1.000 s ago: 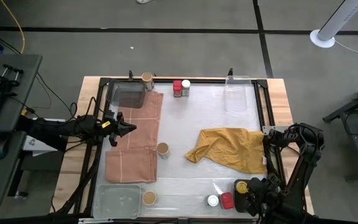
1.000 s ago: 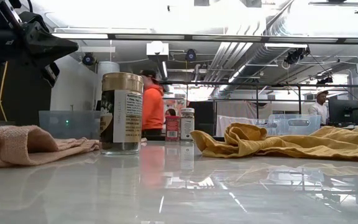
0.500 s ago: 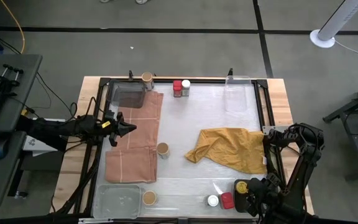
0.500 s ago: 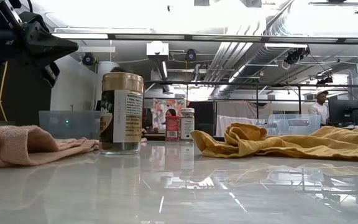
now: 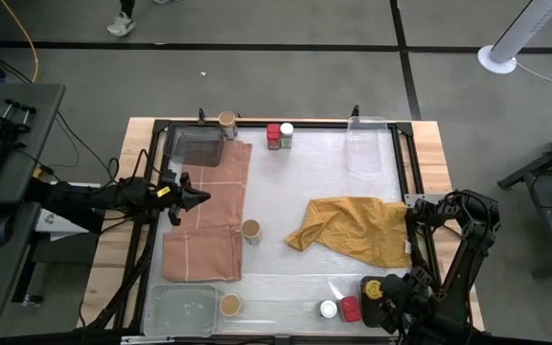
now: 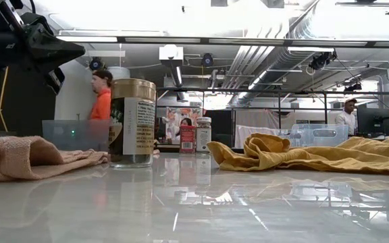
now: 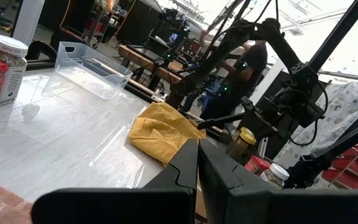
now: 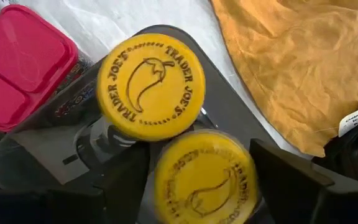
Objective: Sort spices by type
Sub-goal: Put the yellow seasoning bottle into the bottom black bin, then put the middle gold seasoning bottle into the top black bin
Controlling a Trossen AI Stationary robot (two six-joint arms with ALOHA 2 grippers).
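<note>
Spice jars point(image 5: 251, 229): three tan, two red, two white, two yellow; left pincer point(image 5: 199, 197) closed, right pincer point(image 8: 201, 186) unclear.

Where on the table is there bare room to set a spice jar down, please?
Free: the strip between the pink cloth and the yellow cloth, below the red jar; also between the near tray and the white-lidded jar. Crowded: the near right corner around the right gripper.

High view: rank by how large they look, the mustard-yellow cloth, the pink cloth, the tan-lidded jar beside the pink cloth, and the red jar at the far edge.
1. Pink cloth
2. Mustard-yellow cloth, somewhat smaller, though it is crumpled
3. Tan-lidded jar and red jar: both tiny and look about alike, so not ranked
</note>
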